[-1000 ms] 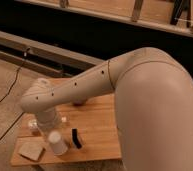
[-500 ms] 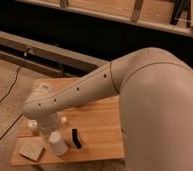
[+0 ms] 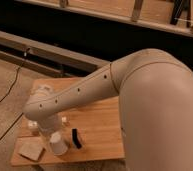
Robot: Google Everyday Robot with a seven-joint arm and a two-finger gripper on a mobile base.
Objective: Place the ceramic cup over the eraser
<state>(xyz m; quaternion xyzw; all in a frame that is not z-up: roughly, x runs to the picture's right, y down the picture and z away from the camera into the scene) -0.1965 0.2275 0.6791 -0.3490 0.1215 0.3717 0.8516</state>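
Camera view shows the gripper (image 3: 50,131) low over the near left of the wooden surface (image 3: 100,125), right above the ceramic cup (image 3: 58,144); whether it holds the cup cannot be told. The eraser (image 3: 76,138) lies just beside the cup, toward the view's right, not touching it, long axis running away from the camera, so a short sideways carry seems needed.

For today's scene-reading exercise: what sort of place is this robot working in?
Probably a lab or workshop: a wooden table on a bare floor, a cable trailing across it, long beams behind. The end effector hangs low over the table, by the ceramic cup.
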